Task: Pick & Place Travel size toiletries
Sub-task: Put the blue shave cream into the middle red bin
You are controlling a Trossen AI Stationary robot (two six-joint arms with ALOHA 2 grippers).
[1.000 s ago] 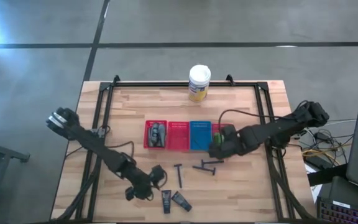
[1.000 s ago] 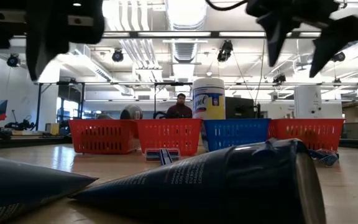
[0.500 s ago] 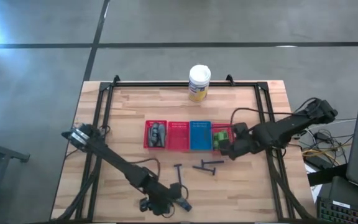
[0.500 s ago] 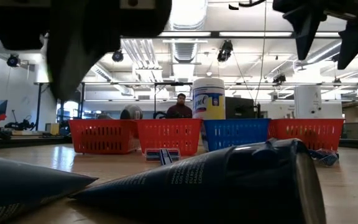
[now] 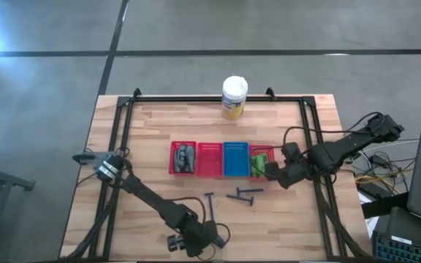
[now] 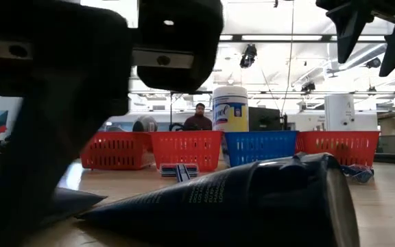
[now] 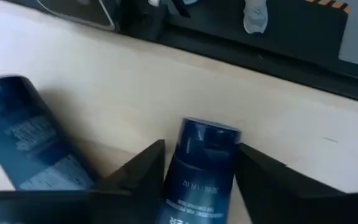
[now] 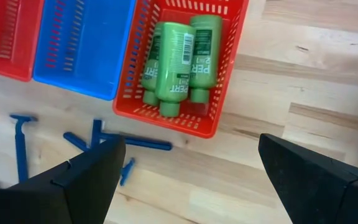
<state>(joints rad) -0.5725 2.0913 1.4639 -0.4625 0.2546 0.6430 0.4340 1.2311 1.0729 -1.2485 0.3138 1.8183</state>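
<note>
High view: we log a pale butcher-block table (image 5: 283,219) on a black frame, standing on grey concrete floor. Four slotted plastic baskets sit in a row at mid-table: red, red, blue basket (image 5: 235,158), red. The leftmost red basket (image 5: 183,158) holds grey oval bottles (image 5: 186,155). A white-lidded, yellow-labelled jar (image 5: 234,97) stands at the far edge. Thin dark T-shaped razors (image 5: 244,194) lie in front of the baskets. The left gripper (image 5: 198,239) is low at the near edge; the right gripper (image 5: 275,172) hovers just beside the rightmost basket.

Low view: we note a dark conical tube (image 6: 238,199) lying on the wood, ribbed cap toward the right, with ceiling lights, ducting and a seated person (image 6: 199,118) beyond.

Left wrist view: only here do we see the left gripper (image 7: 199,163) half open around a short navy tube (image 7: 197,168) with a glossy, printed surface; a second tube (image 7: 33,143) lies beside it.

Right wrist view: we record three bright green bottles (image 8: 182,62) lying side by side in the end red basket (image 8: 225,74). The right gripper's fingers (image 8: 79,186) stand wide apart, holding nothing.
</note>
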